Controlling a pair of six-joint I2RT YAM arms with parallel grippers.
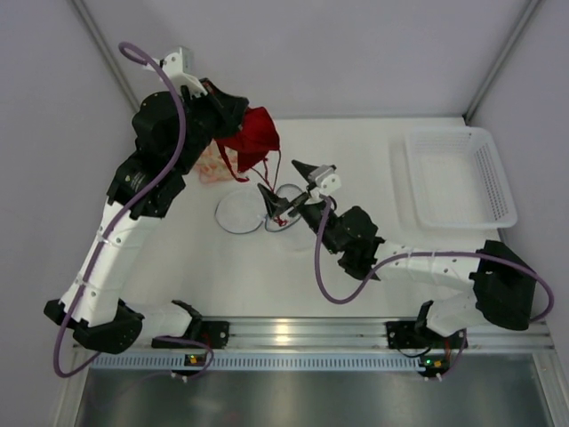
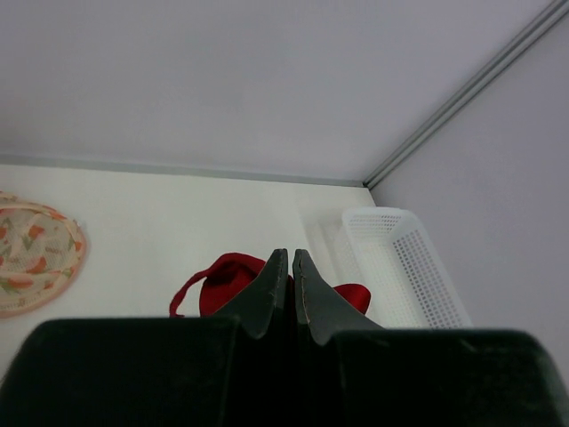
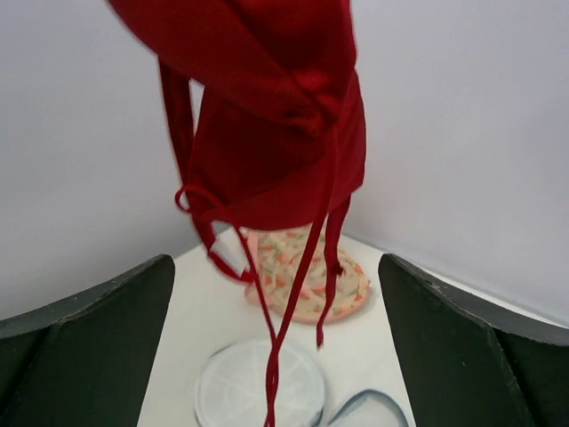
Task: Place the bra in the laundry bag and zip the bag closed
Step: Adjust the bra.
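Hanging from the left gripper [image 2: 290,260], a red bra [image 1: 255,135] dangles in the air over the back-left part of the table [image 1: 258,285], thin straps trailing down. The L jaws are pinched tight on its fabric. Just below & to the right, the white mesh laundry bag [image 1: 238,213] lies opened flat on the table as two round halves side by side. The right gripper [image 1: 283,181] hovers over the bag w/ jaws spread as wide as they go, holding nothing.

Progress, as I judge it: the bra is lifted clear of the table but not yet in the bag. Loading it, folding the bag shut & zipping are all left. The zip is too small to make out.

Count: 1 bra, 1 laundry bag (2 halves), 1 floral-print round item [image 1: 212,165] behind the bag, 1 white basket [image 1: 458,178] at far right, 2 arms.
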